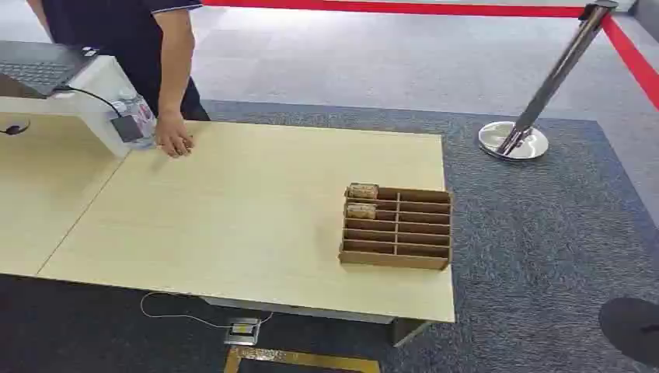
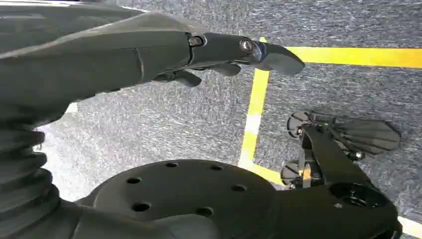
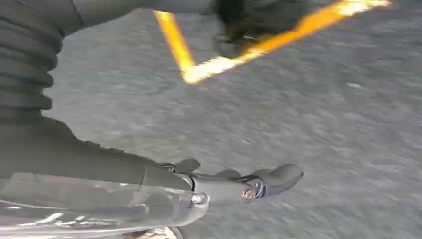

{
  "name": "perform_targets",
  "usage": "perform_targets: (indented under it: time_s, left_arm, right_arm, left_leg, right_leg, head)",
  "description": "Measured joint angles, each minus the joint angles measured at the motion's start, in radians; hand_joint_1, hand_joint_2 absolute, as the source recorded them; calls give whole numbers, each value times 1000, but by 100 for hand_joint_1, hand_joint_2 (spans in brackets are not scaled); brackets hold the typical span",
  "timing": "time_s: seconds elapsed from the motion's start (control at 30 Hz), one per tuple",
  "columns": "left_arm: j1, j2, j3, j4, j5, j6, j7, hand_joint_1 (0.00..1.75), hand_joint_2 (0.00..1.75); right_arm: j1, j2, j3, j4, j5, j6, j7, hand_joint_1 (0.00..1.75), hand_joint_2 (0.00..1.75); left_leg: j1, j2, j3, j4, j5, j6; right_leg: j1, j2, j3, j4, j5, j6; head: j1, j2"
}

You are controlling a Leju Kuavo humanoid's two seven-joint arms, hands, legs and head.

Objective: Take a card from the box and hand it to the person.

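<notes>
At the far left of the head view a laptop (image 1: 39,70) sits on a white stand (image 1: 97,89), with a black cable running down to a small adapter (image 1: 124,128) and a clear plastic bottle (image 1: 140,116) just beside it. A person (image 1: 148,47) in dark clothing stands at the far side of the table (image 1: 233,210), one hand (image 1: 172,140) resting on the light wooden top near the bottle. A thin white wire trails below the near edge of the table to a small metal device (image 1: 242,330) on the carpet.

Toward the right end of the table lies the brown cardboard box (image 1: 396,227), divided into rows of slots in two columns. Two cards stand in its left column: one card (image 1: 362,190) in the farthest slot and a second card (image 1: 360,210) in the slot just nearer. The other slots look bare.

Further right, beyond the table, a chrome stanchion (image 1: 536,101) leans over the grey carpet, with a red band along the floor behind it.

The left hand (image 2: 219,55) hangs over grey carpet marked with yellow tape; its fingers are stretched out and hold nothing. The right hand (image 3: 234,181) likewise hangs above the carpet, fingers extended and holding nothing, the picture blurred
</notes>
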Motion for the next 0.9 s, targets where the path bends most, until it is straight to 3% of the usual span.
perform_targets:
  time_s: [0.17, 0.3, 0.37, 0.47, 0.53, 0.63, 0.77, 0.9]
  left_arm:
    - [-2, 0, 2, 0, 11, 7, 0, 0, 175]
    - [-4, 0, 2, 0, 18, 12, 0, 0, 175]
    - [-4, 0, 2, 0, 21, 12, -1, 0, 175]
    - [-3, 0, 3, 0, 25, 13, -9, 0, 175]
    - [-2, -1, 4, 0, 27, 12, -14, 0, 175]
    - [-1, -2, 6, 0, 36, 12, -24, 0, 175]
    - [2, -8, 10, 0, 40, 12, -27, 0, 175]
    - [3, -13, 10, 0, 40, 12, -26, 0, 175]
  right_arm:
    - [-7, -32, -52, -35, -63, 26, -189, 0, 175]
    - [-20, -43, -94, -134, -131, 130, -320, 0, 175]
    - [-15, -22, -99, -240, -166, 203, -321, 0, 175]
    - [18, 50, -89, -497, -213, 322, -290, 0, 175]
    - [43, 100, -61, -667, -227, 359, -259, 0, 175]
    - [100, 163, 1, -902, -241, 424, -261, 0, 175]
    - [192, 216, 165, -1197, -225, 407, -247, 0, 175]
    - [261, 213, 342, -1406, -185, 327, -257, 0, 175]
  left_leg:
    - [0, 0, 0, 0, 0, 0]
    - [0, 0, 0, 0, 0, 0]
    - [0, 0, 0, 0, 0, 0]
    - [0, 0, 0, 0, 0, 0]
    - [1, 0, 0, 0, 0, 0]
    - [1, 0, -1, 0, 0, 0]
    - [1, 0, -1, 0, 0, 0]
    - [0, 0, -1, 0, 0, 0]
  right_leg:
    - [0, 0, 0, 0, 0, 0]
    - [0, 0, 0, 0, 0, 0]
    - [0, 0, 0, 0, 0, 0]
    - [0, 0, 0, 0, 0, 0]
    - [0, 0, 0, 0, 0, 0]
    - [0, 0, -1, 0, -1, 0]
    - [0, 0, -1, 1, -1, 0]
    - [0, 0, -1, 1, -1, 0]
  head:
    - [0, 0]
    - [0, 0]
    - [0, 0]
    - [0, 0]
    - [-1, 0]
    - [0, 0]
    - [-1, 0]
    - [0, 0]
